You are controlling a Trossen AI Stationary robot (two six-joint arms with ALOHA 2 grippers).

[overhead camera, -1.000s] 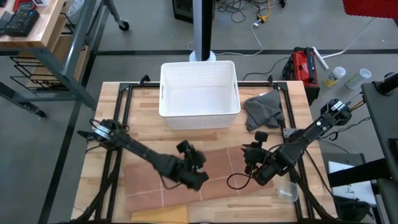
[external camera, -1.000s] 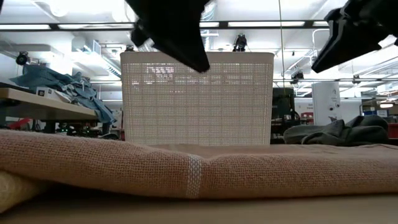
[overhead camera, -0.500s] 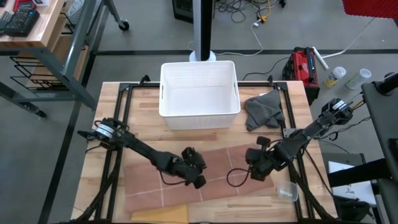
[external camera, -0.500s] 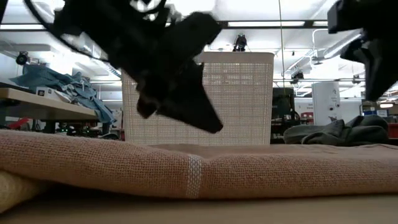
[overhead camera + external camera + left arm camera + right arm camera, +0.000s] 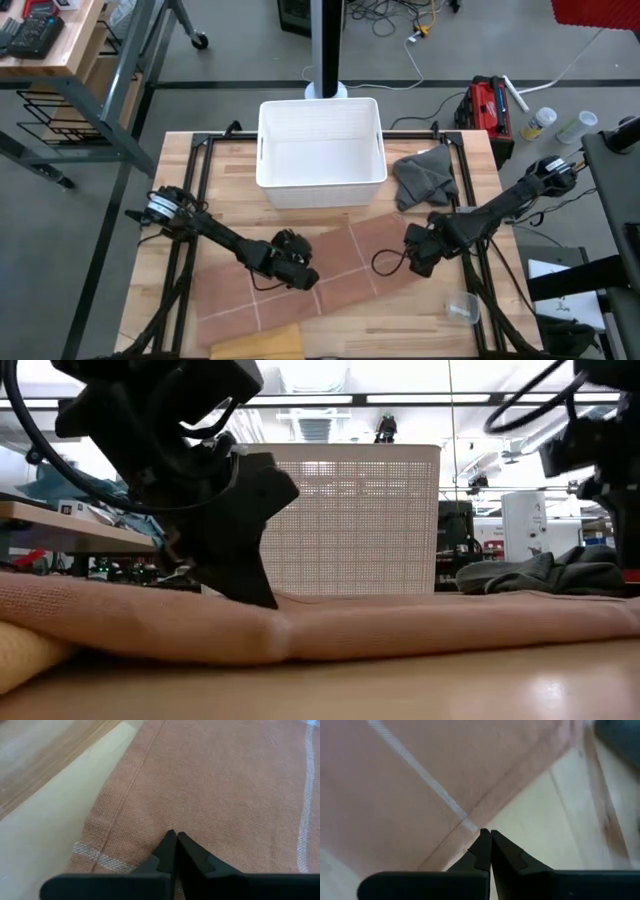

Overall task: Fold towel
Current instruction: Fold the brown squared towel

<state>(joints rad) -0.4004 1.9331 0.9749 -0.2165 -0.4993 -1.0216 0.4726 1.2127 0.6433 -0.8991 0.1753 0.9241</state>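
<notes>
High view first: the left gripper (image 5: 297, 275) sits low on the middle of the pink towel (image 5: 340, 265), and the left wrist view shows its fingers (image 5: 167, 846) pressed together over the cloth near a hemmed edge, with no fold of fabric visibly pinched between them, so it appears closed on nothing. The right gripper (image 5: 420, 255) is down at the towel's right-hand part; its wrist view shows the fingertips (image 5: 485, 842) likewise closed, resting right at the towel's edge where a white stripe meets the bare table (image 5: 180, 210), and whether any hem is caught there I cannot tell. Outward from both, the towel lies flat across the near half of the table, skewed rather than square, folded over in layers, with a thick rounded fold along its near edge seen in the low view. A white basket (image 5: 320, 150) stands behind it and a grey cloth (image 5: 425, 175) lies beside that. By my reading, a lengthwise fold is already made; gripping, lifting and further folding remain.
</notes>
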